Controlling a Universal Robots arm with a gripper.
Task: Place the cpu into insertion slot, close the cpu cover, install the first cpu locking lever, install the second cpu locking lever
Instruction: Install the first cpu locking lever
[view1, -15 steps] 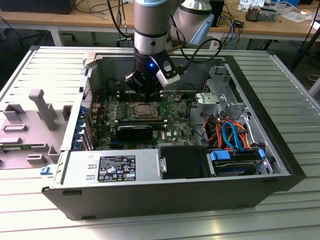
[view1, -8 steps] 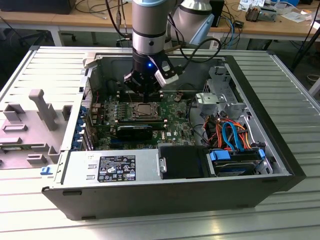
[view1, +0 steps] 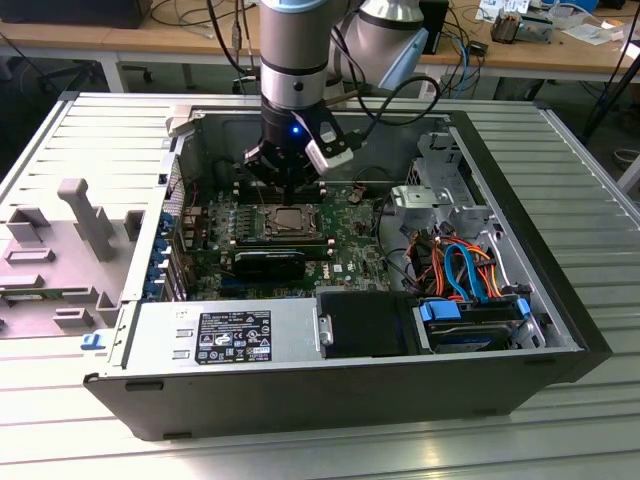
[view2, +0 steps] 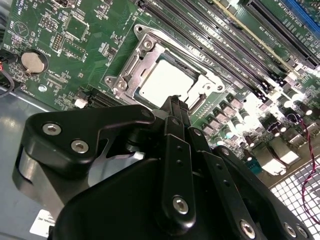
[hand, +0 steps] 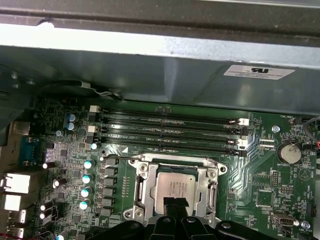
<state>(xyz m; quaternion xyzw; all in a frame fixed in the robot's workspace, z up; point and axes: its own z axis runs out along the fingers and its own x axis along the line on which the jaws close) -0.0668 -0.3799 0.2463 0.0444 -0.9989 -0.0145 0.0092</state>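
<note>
Front of the exterior view: you get a slatted metal tabletop (view1: 300, 455) carrying an open computer case (view1: 560, 330). Inside the case's front wall sits a grey power supply (view1: 220, 335). A drive bay with blue clips (view1: 470, 320) is toward the exterior view's right. Behind those lies the green motherboard (view1: 350, 245), with a long black card (view1: 270, 265) lying across it.

Just past the card is the insertion slot (view1: 268, 226). The cpu (view1: 293, 218) is already seated in it, silver top up. In both wrist views the cpu (view2: 167, 82) (hand: 175, 189) shows through the window of the cpu cover (view2: 131, 67) (hand: 144, 187). The cover lies flat over the slot. Can't tell whether the locking levers are hooked.

Your claw (view1: 290, 195) hangs straight over the slot. Its fingertips are pressed together with nothing seen between them. The tip (view2: 175, 104) (hand: 172, 204) sits at the cover's edge; contact unclear.

Beyond the slot run four memory slots (hand: 170, 127), then the case's back wall (hand: 150, 70). Farthest back are wooden desks (view1: 150, 40) with cables.
</note>
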